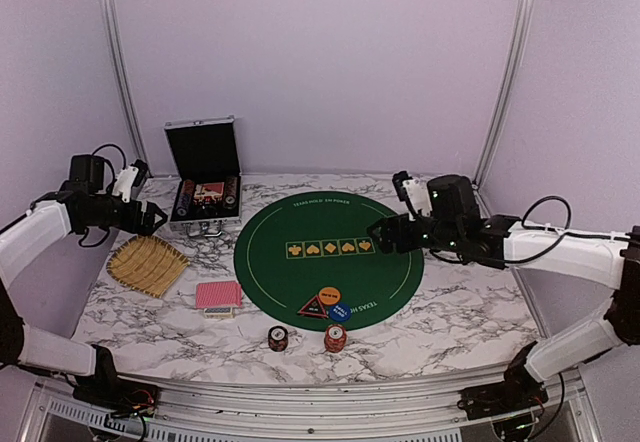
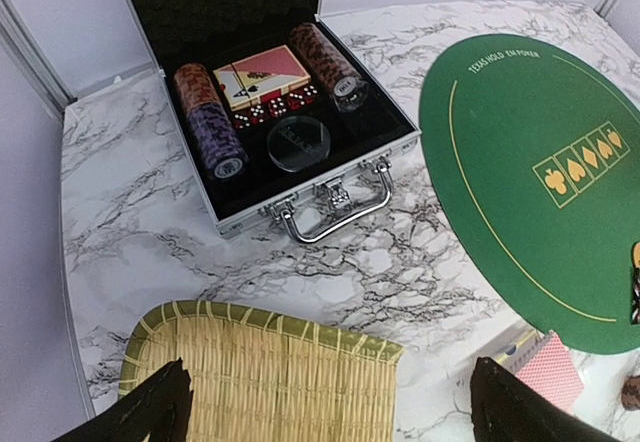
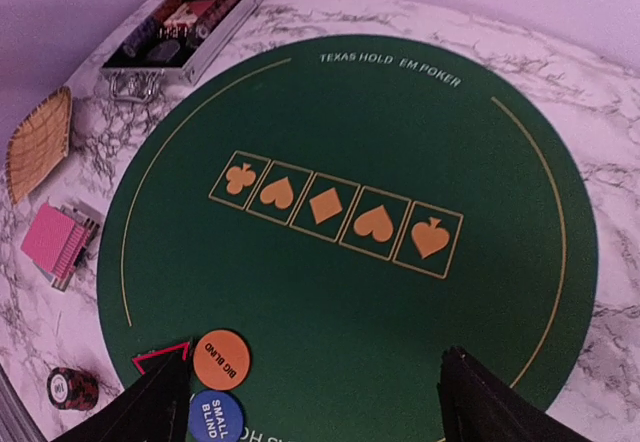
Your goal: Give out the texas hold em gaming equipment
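Soft, even light with a violet cast; shadows are faint. Both wrist views bend at the edges, and the near fingers (image 3: 150, 410) look dark and blurred.

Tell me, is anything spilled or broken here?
Nothing looks spilled or broken. The case stands open with chip rows tidy, the card deck lies stacked beside the mat, and two chip stacks stand upright.

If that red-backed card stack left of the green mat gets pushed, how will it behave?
The card stack looks loose and unboxed, so it would probably slide apart. Its edges look skewed, so a pinch might lift only some cards.
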